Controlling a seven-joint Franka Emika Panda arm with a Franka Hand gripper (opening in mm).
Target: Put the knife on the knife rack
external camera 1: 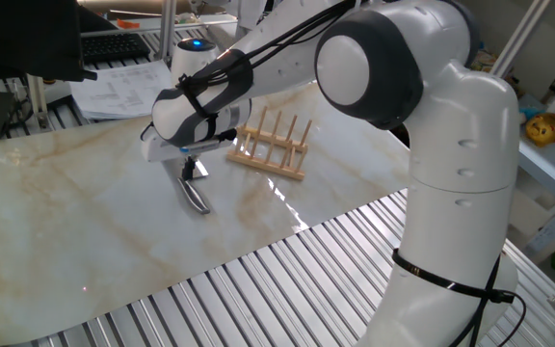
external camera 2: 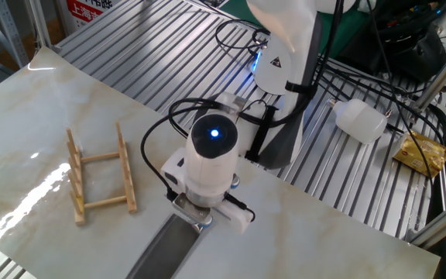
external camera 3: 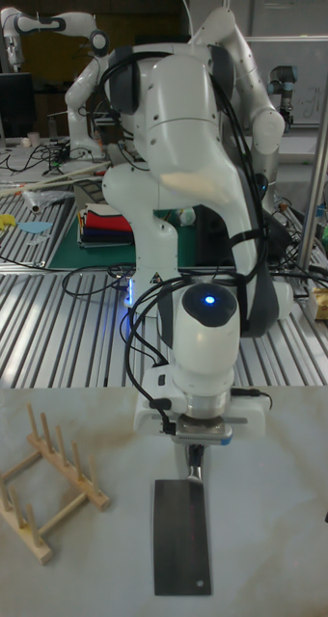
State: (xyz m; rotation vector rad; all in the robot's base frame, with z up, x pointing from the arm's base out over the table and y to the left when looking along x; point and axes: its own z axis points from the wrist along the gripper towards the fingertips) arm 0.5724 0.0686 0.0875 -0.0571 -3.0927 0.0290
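Observation:
The knife lies flat on the marble tabletop, its broad grey blade pointing away from the arm and its steel handle toward the gripper. My gripper points straight down over the handle's end, low over the table. Its fingers are mostly hidden under the hand and are closed at the handle. In the other fixed view the gripper covers the handle, and only the blade shows. The knife rack of light wood with upright pegs stands empty, left of the knife and apart from it.
Slatted metal bench surrounds the marble top. A white bottle and a yellow packet lie on the slats behind the arm. Papers and a keyboard sit beyond the far edge.

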